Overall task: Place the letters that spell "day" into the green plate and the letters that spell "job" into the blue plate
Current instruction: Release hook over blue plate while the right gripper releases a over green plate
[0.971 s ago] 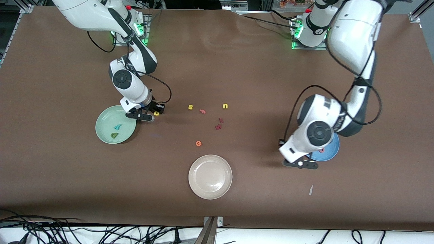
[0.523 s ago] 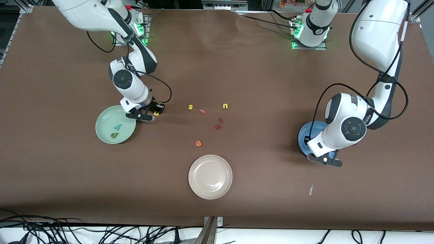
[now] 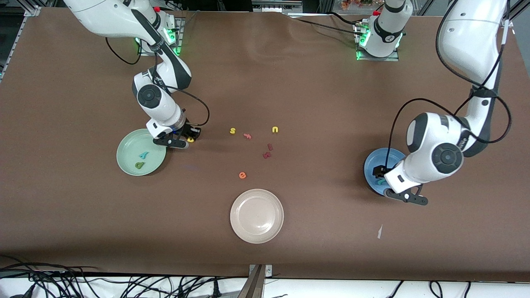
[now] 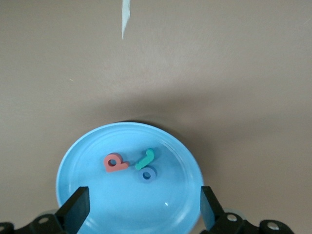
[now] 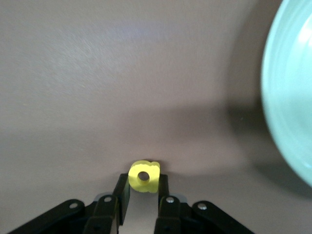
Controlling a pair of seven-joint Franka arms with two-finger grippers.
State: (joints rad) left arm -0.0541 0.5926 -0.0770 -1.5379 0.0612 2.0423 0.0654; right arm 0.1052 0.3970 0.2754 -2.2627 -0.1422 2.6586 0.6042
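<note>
Right pincer grips the yellow "d" beside the green plate.

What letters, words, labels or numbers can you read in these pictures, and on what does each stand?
"s": yellow foam, on the table.
"u": yellow foam, on the table.
"e": orange foam, on the table.
"b", "j", "o": in the blue plate.
"d": yellow, gripped in the right tool.
Too small to read: two letters in the green plate, pink letter, dark red letters.
No printed labels are readable.
</note>
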